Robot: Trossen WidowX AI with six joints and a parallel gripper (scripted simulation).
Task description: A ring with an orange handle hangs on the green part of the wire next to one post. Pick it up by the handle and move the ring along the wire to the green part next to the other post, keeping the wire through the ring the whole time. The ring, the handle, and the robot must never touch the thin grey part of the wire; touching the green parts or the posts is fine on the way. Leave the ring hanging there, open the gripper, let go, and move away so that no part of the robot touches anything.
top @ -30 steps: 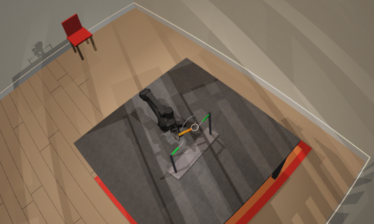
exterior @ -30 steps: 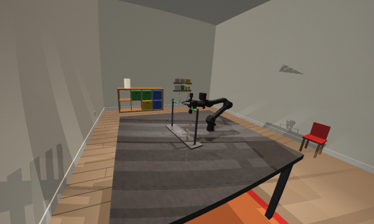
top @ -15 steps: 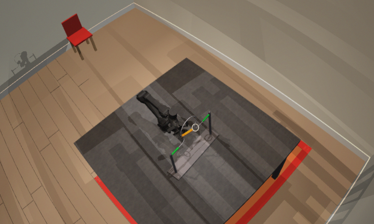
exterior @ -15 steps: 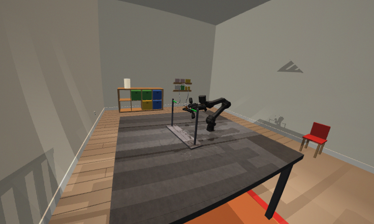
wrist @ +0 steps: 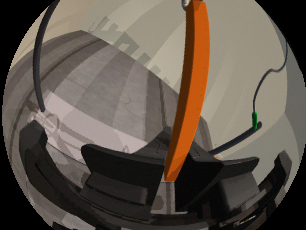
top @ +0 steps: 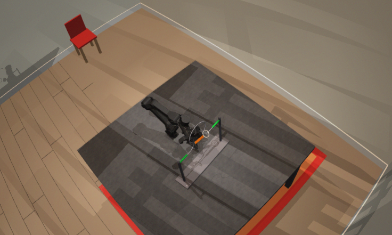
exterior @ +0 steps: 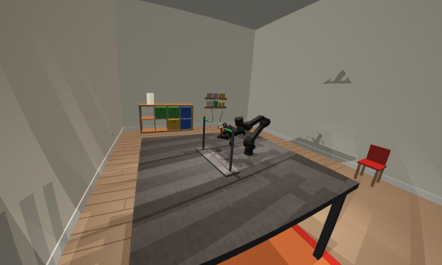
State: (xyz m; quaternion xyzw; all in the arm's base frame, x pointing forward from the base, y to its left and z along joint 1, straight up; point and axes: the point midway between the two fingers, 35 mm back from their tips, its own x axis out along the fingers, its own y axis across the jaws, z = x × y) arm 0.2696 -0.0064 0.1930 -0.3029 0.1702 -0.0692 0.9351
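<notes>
Guiding the orange handle, pinched between the fingers

The ring sits off both green parts, near the grey wire's lower bend above the counter; a sideways drift or late tilt could make its rim, or a finger, brush the grey.

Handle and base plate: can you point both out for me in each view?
Handle [top: 198, 139] [exterior: 221, 131] [wrist: 194, 85]: top, exterior, wrist; on its orange side.
Base plate [top: 203, 163] [exterior: 215, 161] [wrist: 82, 124]: top, exterior, wrist; on its flat upper face.
</notes>
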